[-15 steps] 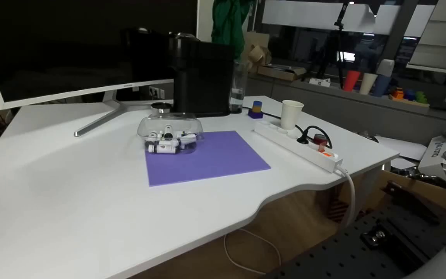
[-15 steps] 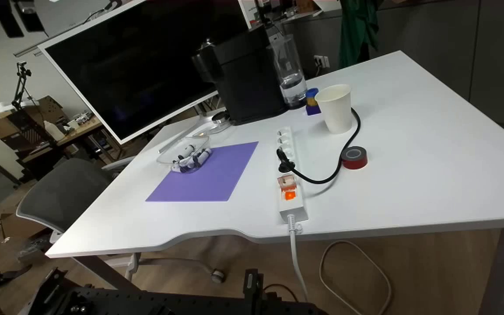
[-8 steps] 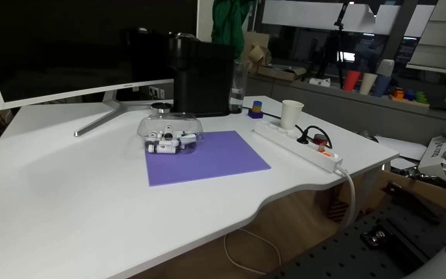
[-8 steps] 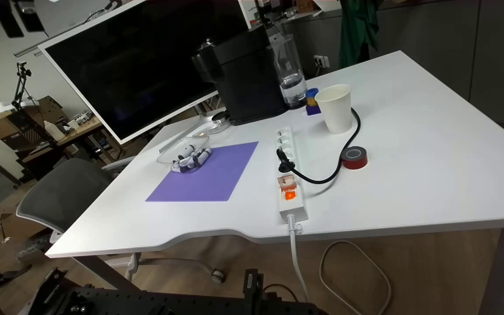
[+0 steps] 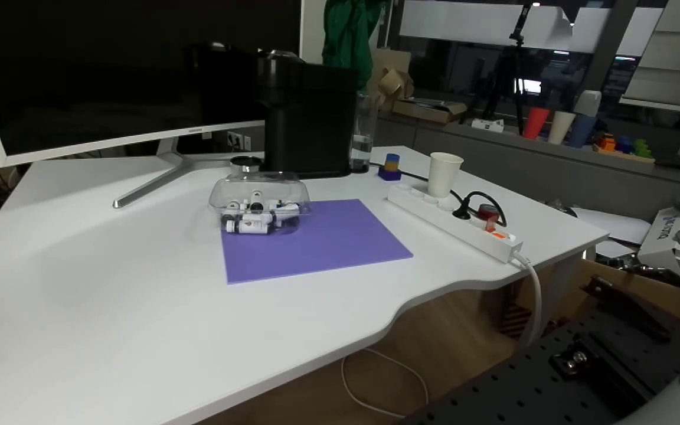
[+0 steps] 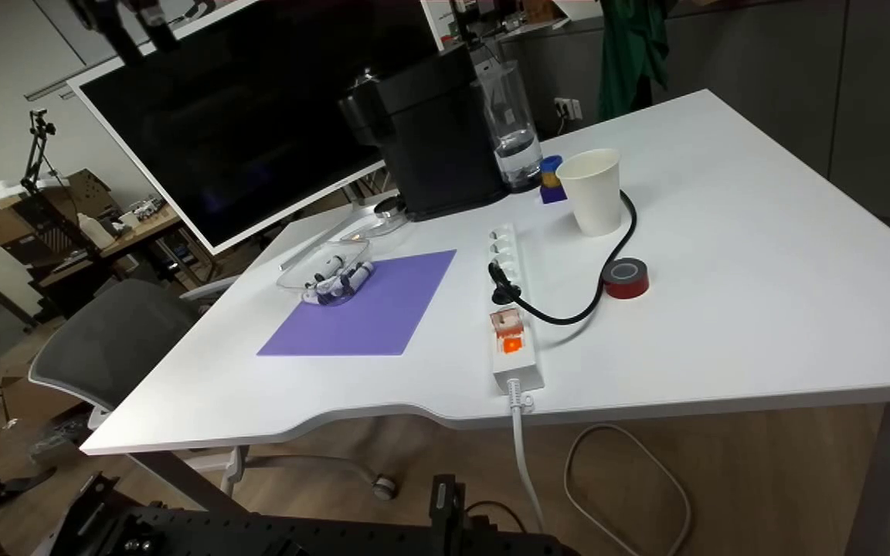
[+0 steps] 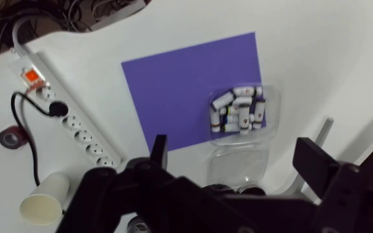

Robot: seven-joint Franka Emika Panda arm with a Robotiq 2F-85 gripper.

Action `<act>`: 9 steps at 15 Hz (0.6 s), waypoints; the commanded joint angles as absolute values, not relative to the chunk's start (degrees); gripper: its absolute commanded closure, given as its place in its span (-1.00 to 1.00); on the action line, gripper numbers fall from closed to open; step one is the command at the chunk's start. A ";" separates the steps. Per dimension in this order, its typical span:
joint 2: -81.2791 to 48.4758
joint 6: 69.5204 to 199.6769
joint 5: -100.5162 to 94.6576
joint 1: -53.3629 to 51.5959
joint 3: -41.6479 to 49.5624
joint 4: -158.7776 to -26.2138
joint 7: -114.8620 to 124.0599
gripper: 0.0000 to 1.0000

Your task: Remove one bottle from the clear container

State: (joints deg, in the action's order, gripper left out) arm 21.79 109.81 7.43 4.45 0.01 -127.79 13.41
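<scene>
The clear container [image 7: 274, 113] sits partly on the purple mat [image 7: 173, 94]. It shows in both exterior views too [image 5: 260, 184] [image 6: 314, 269]. Its clear lid [image 7: 235, 166] lies folded open on the table side. Several small white bottles with dark ends, such as one bottle [image 7: 244, 116], lie jumbled inside. Bottles also show through the walls in the exterior views [image 5: 249, 226] [image 6: 358, 276]. My gripper [image 7: 233, 145] is wide open and empty, high above the table. Its blurred fingertips [image 6: 149, 50] show at the top left of an exterior view.
A white power strip [image 7: 76, 119] with a black cable, a white cup [image 7: 42, 204] and a red tape roll [image 7: 11, 137] stand beside the mat. A tall black machine [image 6: 437, 139] and a large monitor [image 5: 110, 65] with a metal foot [image 7: 324, 132] stand behind the container.
In an exterior view, my gripper's fingertips have moved right at the top left during the last half second. The container and bottles have not moved.
</scene>
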 commanded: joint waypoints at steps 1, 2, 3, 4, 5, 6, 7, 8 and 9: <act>14.37 120.20 1.76 5.51 -1.78 -127.11 17.85 -1.00; 11.74 122.57 0.17 5.36 -2.08 -126.74 18.76 -1.00; 8.97 123.65 -1.15 5.08 -2.34 -126.03 19.78 -1.00; 6.28 123.74 -2.41 4.76 -2.52 -125.22 20.75 -1.00; 3.47 123.49 -3.33 4.35 -2.64 -124.37 21.59 -1.00; 0.99 123.02 -3.89 3.82 -2.62 -123.58 22.06 -1.00; -1.23 122.30 -4.20 3.24 -2.55 -122.67 22.35 -1.00; -3.33 121.78 -4.43 2.53 -2.44 -121.91 22.29 -1.00; -5.35 121.47 -4.35 1.86 -2.24 -121.20 21.78 -1.00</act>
